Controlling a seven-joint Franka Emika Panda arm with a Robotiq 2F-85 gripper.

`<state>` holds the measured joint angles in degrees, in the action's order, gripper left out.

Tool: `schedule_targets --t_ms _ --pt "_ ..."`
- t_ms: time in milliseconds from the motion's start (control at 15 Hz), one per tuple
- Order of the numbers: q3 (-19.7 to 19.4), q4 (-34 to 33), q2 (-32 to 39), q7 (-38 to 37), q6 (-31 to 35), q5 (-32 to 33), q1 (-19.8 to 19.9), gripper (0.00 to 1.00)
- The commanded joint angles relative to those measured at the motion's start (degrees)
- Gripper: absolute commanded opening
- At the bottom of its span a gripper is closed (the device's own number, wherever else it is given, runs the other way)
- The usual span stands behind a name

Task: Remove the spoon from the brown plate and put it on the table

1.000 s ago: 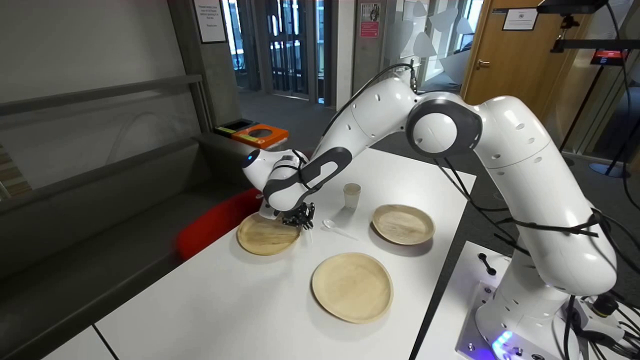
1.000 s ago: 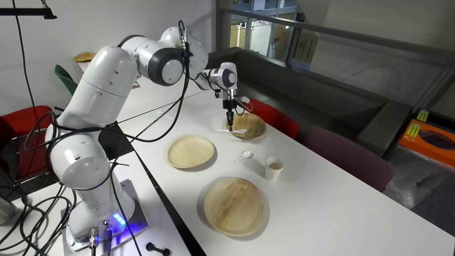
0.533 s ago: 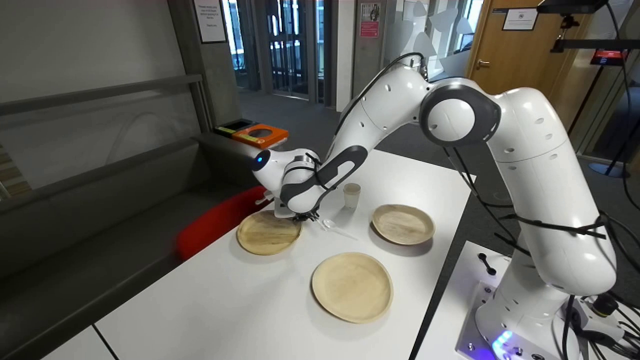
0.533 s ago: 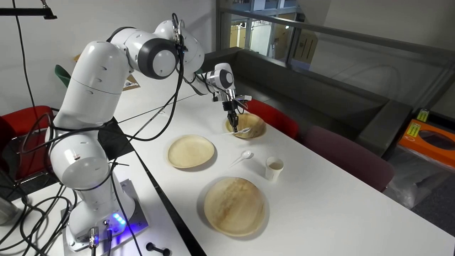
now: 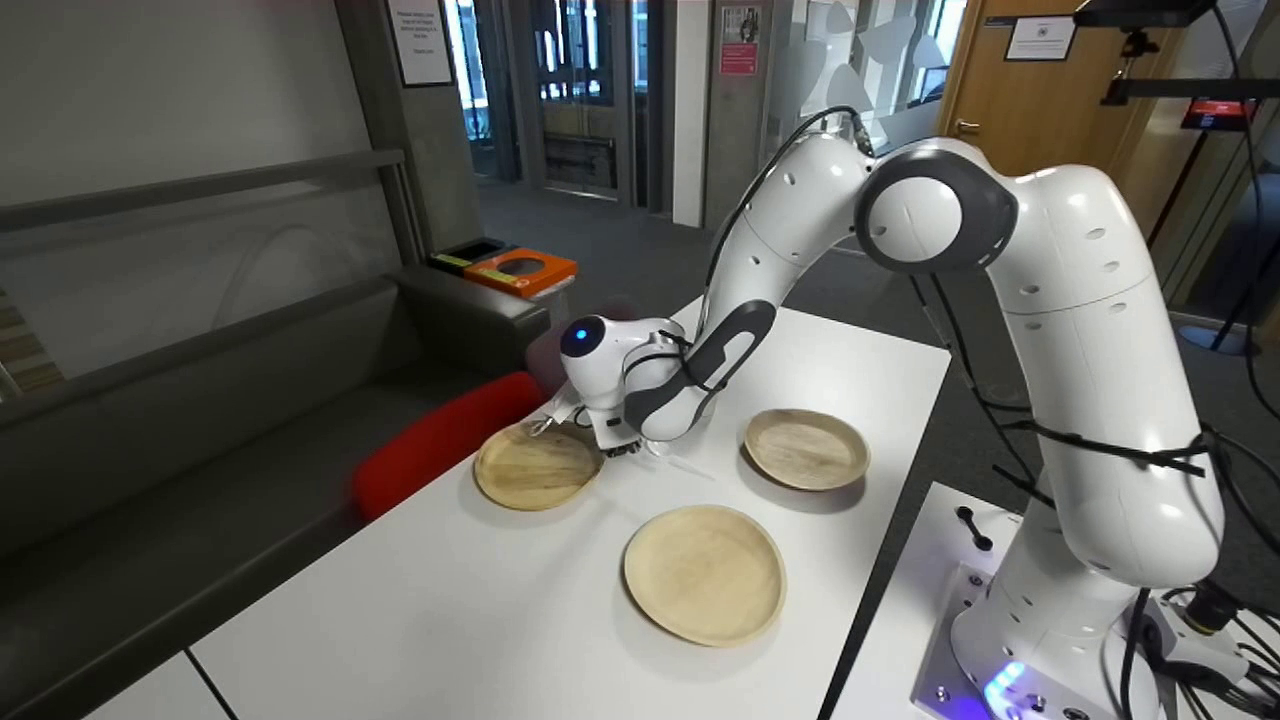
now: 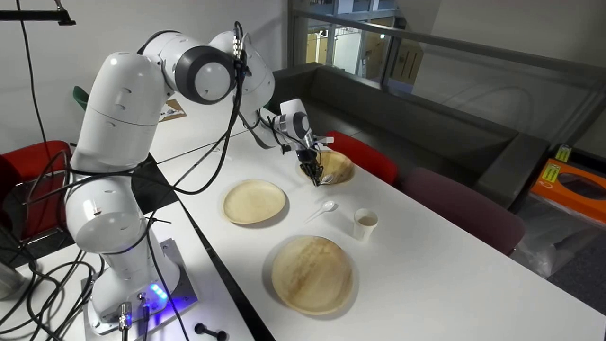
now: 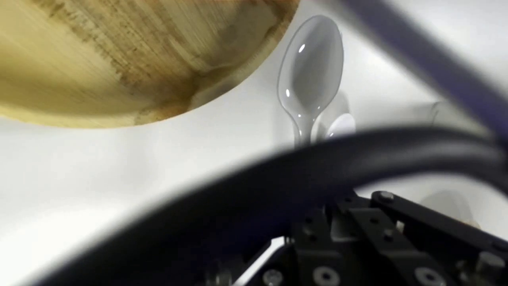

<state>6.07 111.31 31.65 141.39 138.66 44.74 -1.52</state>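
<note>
The spoon (image 7: 310, 75) looks like glossy plastic, the dish (image 7: 111, 59) grained wood, the table (image 6: 416, 270) smooth.

Three dishes (image 6: 312, 274), two spoons (image 7: 309, 75) and one cup (image 6: 364, 226) show clearly.

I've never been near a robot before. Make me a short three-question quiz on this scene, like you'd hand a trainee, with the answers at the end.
1. True or false: the robot's hand appears to hold a spoon, while a second spoon lies on the white table.
2. Multiple choice: how does the cup stand? a) upside down; b) upright; c) on its side.
3. Fill the blank: in an exterior view, the chair nearest the hand is (blank) in colour.

Key: 1. True. 2. b. 3. Red.
</note>
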Motion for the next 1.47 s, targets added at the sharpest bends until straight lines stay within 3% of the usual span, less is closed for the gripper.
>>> schedule_targets --t_ms 0,133,267,400,600,867,1400 --pt "0.3 8.2 -4.7 7.4 8.5 0.8 2.9 0.02" --pt "0.4 10.9 -5.5 10.4 10.7 -0.4 3.7 0.02" --pt "3.5 14.0 -6.6 7.9 11.7 1.5 6.8 0.02" --pt "0.3 16.9 -9.1 7.2 14.7 -0.5 4.3 0.02" --pt "-1.5 23.0 -15.0 6.9 18.8 -0.2 5.9 0.02" --pt "-4.3 26.7 -20.3 7.6 19.3 -3.3 7.5 0.02" --pt "-6.3 17.5 -14.2 1.6 11.3 -6.5 3.8 0.02"
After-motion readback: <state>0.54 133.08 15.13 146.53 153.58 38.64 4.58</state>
